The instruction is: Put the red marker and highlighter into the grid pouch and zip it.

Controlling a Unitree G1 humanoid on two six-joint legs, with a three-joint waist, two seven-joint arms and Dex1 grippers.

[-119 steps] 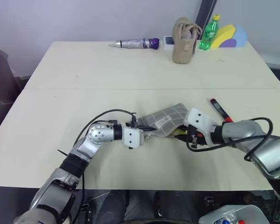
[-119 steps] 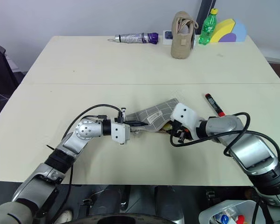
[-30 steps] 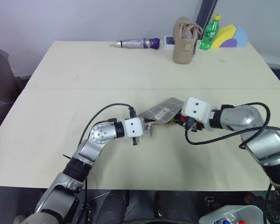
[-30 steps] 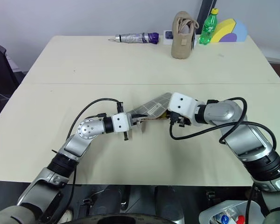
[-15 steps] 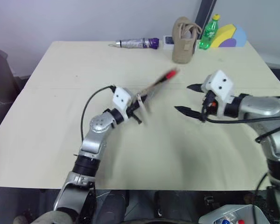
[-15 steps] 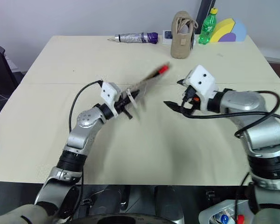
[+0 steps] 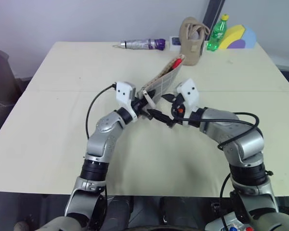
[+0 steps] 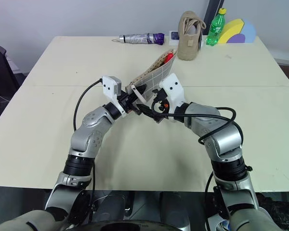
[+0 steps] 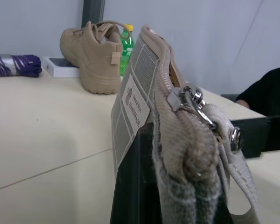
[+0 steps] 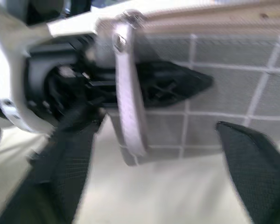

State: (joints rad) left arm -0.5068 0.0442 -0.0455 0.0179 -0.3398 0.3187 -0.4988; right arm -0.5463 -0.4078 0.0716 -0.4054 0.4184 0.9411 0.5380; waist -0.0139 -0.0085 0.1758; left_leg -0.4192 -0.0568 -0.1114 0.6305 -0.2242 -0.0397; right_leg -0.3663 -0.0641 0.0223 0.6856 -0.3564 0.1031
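The grid pouch (image 8: 151, 77), held aloft, contains the red marker (image 8: 167, 57).

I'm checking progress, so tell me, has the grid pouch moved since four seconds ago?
Yes. The grid pouch then lay flat on the near half of the table; now the left end effector holds it raised and tilted, its top end nearer the beige shoe.

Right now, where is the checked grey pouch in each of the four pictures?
Left eye: pouch tilted up above the table's middle.
Right eye: same, centre.
Left wrist: its zipper edge runs up the middle.
Right wrist: its grid fabric spans the top right.
Shared landmark: the white pull strap.
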